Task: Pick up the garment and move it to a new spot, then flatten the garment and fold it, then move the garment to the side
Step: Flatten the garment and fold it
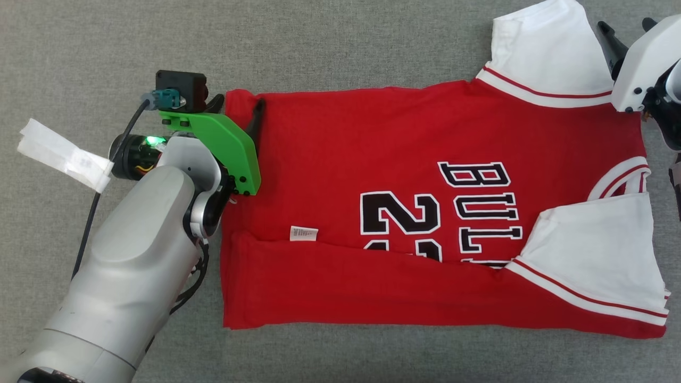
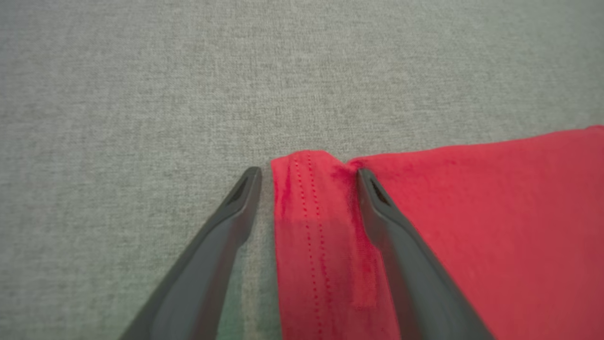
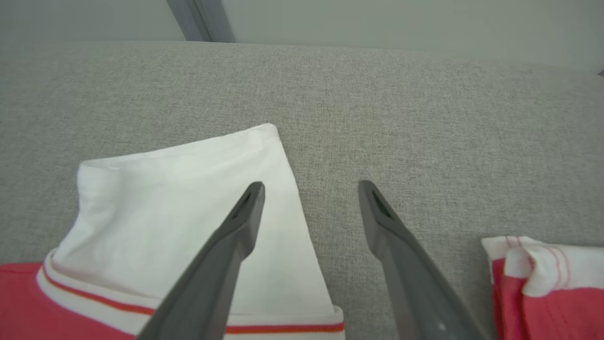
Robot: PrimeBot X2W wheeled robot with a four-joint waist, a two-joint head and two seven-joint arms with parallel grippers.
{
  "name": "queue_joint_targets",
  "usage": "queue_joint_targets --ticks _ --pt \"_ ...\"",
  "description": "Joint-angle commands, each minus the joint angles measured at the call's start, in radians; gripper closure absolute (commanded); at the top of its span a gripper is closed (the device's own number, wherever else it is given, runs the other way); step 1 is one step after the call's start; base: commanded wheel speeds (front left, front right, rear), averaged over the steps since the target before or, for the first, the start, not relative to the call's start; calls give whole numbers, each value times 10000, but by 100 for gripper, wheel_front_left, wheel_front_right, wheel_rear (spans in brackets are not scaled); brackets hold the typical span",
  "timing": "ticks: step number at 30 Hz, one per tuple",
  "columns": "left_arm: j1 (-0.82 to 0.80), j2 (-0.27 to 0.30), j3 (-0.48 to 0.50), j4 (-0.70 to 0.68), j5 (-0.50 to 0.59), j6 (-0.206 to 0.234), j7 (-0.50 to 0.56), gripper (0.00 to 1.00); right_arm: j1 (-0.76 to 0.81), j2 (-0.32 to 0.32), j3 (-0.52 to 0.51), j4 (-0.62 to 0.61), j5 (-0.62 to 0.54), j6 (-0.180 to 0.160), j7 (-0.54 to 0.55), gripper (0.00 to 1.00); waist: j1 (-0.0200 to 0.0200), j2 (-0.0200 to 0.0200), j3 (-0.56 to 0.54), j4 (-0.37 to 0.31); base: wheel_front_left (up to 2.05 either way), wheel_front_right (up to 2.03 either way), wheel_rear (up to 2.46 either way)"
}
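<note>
left hand (image 2: 306, 174) and right hand (image 3: 311, 185), both wide open and empty, should pinch hem (image 2: 302, 226) and sleeve (image 3: 179, 189) of the shirt (image 1: 372, 143) together, lifting evenly.

Red garment (image 1: 372, 143), white sleeves (image 1: 542, 48), grey cloth surface (image 1: 319, 42).

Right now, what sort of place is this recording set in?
Probably an indoor test bench for folding clothes: a red jersey spread on a grey fabric surface, with a plain pale wall behind.
</note>
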Motion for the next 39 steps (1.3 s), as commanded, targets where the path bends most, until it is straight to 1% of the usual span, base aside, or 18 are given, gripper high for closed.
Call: queue_joint_targets --ticks 1,3,7,14,22,30,34,35,36,37,39 --pt "74 -39 -71 281 -70 -70 37 100 -138 -66 48 36 106 -10 58 0 0 0 34 3 0 0 0" --pt "139 -104 -151 506 -94 -161 144 100 -126 -148 94 53 128 -10 146 0 0 0 73 41 0 0 0" --pt "121 -189 -166 722 -139 -290 -41 100 -161 -339 159 35 97 -10 235 0 0 0 187 201 0 0 0" --pt "-9 -312 -228 811 -60 -441 -361 100 -381 -556 163 99 -313 -10 246 0 0 0 425 513 0 0 0" --pt "-97 -565 -393 614 30 -550 -634 100 -479 -374 39 596 -174 -10 441 0 0 0 678 919 0 0 0" --pt "-134 -750 -424 460 -61 -538 -730 100 -351 2 378 933 301 33 998 0 0 0 880 1095 0 0 0" --pt "-77 -777 -449 427 -93 -520 -795 100 -328 40 565 1034 494 44 1079 0 0 0 920 1143 0 0 0" --pt "-67 -778 -449 428 -106 -522 -779 100 -323 37 624 1042 539 45 1099 31 0 0 935 1149 0 0 0" --pt "-62 -775 -446 435 -113 -523 -785 100 -317 25 675 1055 560 45 1124 80 0 0 947 1148 0 0 0" --pt "-57 -770 -444 451 -128 -523 -795 100 -294 -27 769 1078 576 45 1183 100 0 0 954 1144 0 0 0" --pt "-39 -755 -417 490 -149 -505 -876 100 -262 -248 797 1066 510 18 1077 100 0 0 942 1122 0 0 0"
